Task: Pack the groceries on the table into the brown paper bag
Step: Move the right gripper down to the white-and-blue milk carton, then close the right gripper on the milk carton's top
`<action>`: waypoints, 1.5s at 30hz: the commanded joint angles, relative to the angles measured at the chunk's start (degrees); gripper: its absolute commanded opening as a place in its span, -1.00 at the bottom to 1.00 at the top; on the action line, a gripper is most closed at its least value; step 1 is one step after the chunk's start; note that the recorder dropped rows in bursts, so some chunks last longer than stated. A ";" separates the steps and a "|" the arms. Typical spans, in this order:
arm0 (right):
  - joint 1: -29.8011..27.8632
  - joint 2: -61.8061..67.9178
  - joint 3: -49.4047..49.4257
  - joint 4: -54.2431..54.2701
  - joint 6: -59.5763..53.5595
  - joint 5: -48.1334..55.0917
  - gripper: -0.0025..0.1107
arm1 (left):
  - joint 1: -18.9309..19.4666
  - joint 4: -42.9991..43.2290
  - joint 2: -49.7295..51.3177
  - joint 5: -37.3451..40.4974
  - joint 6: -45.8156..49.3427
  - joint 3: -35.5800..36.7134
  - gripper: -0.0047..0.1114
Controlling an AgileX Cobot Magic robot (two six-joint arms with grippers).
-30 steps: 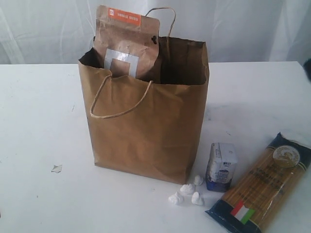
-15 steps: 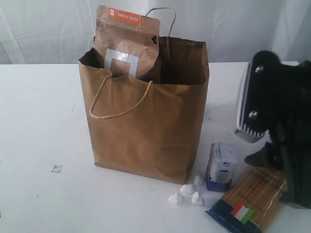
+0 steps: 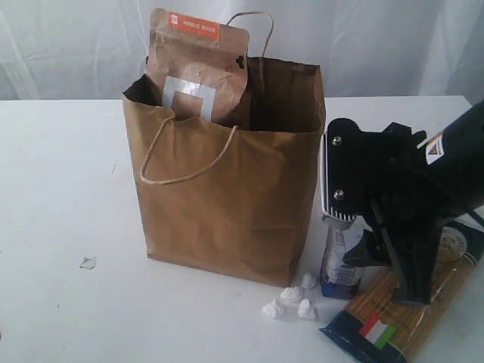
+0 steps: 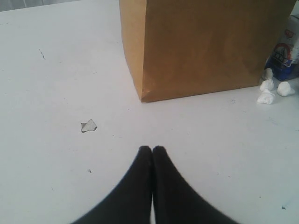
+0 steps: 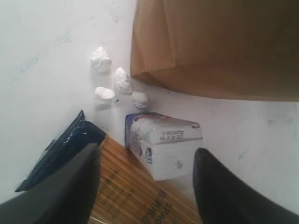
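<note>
The brown paper bag (image 3: 227, 197) stands upright on the white table (image 3: 60, 189), with the brown-orange pouch (image 3: 198, 68) sticking out of its top. To its right stands the small white-blue carton (image 3: 338, 265), and the long spaghetti packet (image 3: 389, 318) lies beside it. My right gripper (image 3: 355, 231) hangs open over the carton (image 5: 163, 144), one finger on each side and neither touching it. The spaghetti packet (image 5: 135, 196) lies under one finger. My left gripper (image 4: 152, 150) is shut and empty, well above bare table. The jar, bottle and can are out of view.
Several small white lumps (image 3: 291, 296) lie at the bag's front corner next to the carton. A small paper scrap (image 3: 88, 262) lies on the table left of the bag, a little ahead of my left gripper. A pale curtain hangs behind the table.
My right arm has come in from the right edge and moved left and down until its open fingers stand over the carton. It now hides part of the spaghetti packet.
</note>
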 commanded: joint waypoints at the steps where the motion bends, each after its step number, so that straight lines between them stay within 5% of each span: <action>1: -2.25 2.20 0.28 1.26 -2.89 -2.60 0.11 | 0.18 -0.32 -0.24 0.00 -0.52 0.25 -0.92; 40: -3.33 15.24 0.28 1.85 -6.74 -5.55 0.12 | 0.18 -0.32 -0.24 0.00 -0.52 0.25 -0.92; 42: -3.33 15.24 0.28 1.92 -6.56 -4.69 0.09 | 0.18 -0.32 -0.24 0.00 -0.52 0.25 -0.92; 45: -3.33 15.24 0.28 1.97 -4.14 -3.69 -0.28 | 0.18 -0.32 -0.24 0.00 -0.52 0.25 -0.92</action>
